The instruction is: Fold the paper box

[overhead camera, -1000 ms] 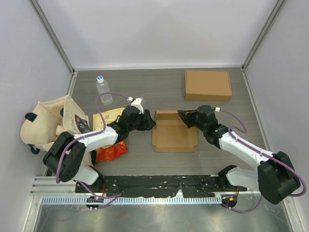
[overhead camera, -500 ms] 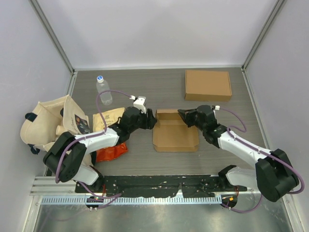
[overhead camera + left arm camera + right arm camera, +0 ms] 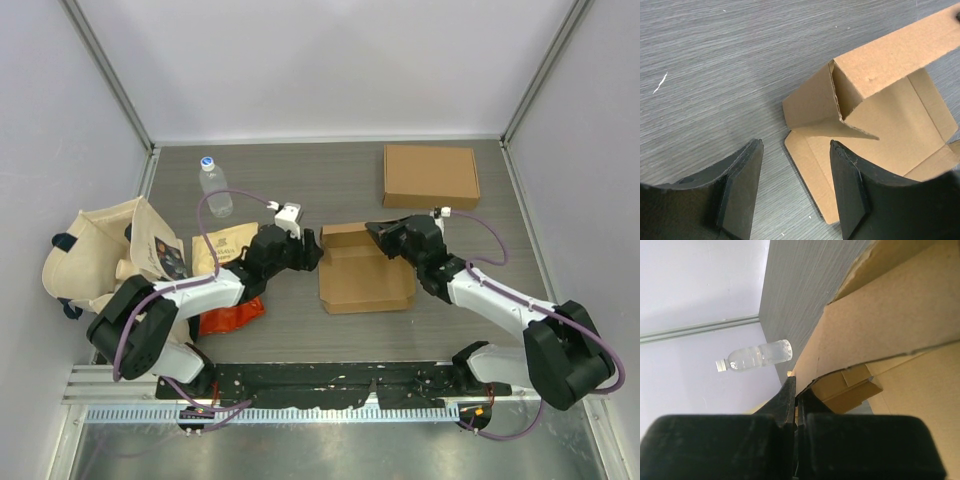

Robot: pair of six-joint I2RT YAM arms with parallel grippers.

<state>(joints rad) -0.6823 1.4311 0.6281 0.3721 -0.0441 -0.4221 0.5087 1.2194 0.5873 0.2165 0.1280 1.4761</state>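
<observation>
The paper box (image 3: pixel 365 275) is a brown cardboard blank lying open in the middle of the table, its back wall raised. My right gripper (image 3: pixel 377 232) is shut on that back wall near its middle; in the right wrist view the fingertips (image 3: pixel 794 389) pinch the edge of the cardboard (image 3: pixel 890 325). My left gripper (image 3: pixel 313 250) stands open at the box's back left corner. In the left wrist view its fingers (image 3: pixel 742 192) straddle the box's left edge (image 3: pixel 805 165) without touching it, and the raised wall and corner flap (image 3: pixel 880 65) lie just ahead.
A closed brown cardboard box (image 3: pixel 431 176) sits at the back right. A water bottle (image 3: pixel 213 186) stands at the back left. A cloth tote bag (image 3: pixel 100 255), a brown packet (image 3: pixel 225 245) and an orange packet (image 3: pixel 230 312) lie along the left side.
My left gripper has opened wider and edged right to the box's back left corner. The right gripper has kept hold of the back wall and moved slightly left, and the box has shifted a little right.
</observation>
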